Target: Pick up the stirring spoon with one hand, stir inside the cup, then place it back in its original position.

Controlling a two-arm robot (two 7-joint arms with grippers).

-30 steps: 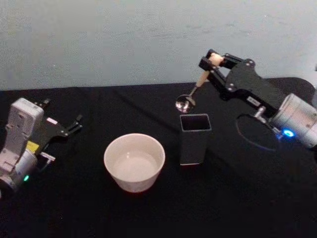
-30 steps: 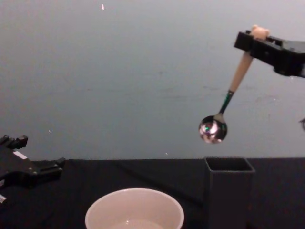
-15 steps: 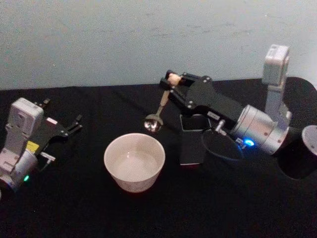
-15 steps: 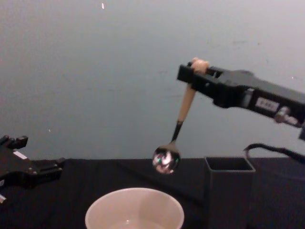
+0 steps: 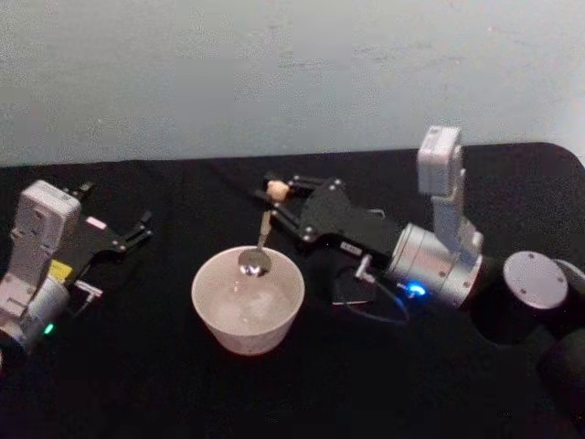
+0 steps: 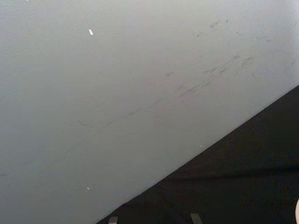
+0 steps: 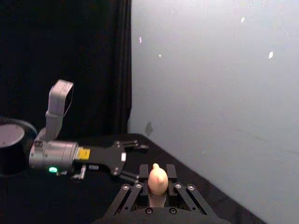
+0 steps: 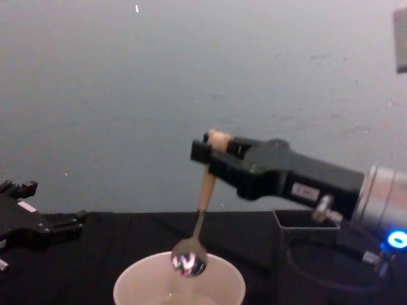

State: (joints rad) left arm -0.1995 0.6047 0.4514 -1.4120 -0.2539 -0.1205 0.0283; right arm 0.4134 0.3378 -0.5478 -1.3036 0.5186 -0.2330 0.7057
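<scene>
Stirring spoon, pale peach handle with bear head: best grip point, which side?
Pinch the top of the handle just under the bear head, coming from the robot's right, as the right hand does. The slim peach-handled spoon then hangs bowl-down, free to dip inside the wide cream-white cup. The left hand sits parked, open, far left.

Holder (image 8: 299, 219) mostly hidden behind my right gripper (image 8: 210, 149), spoon (image 8: 203, 200) handle partly covered by its fingers (image 8: 198, 152), cup (image 8: 130, 286) base cut off by the chest view's lower edge, left gripper (image 8: 55, 202) clipped at that view's left edge, cup contents unclear to me.
</scene>
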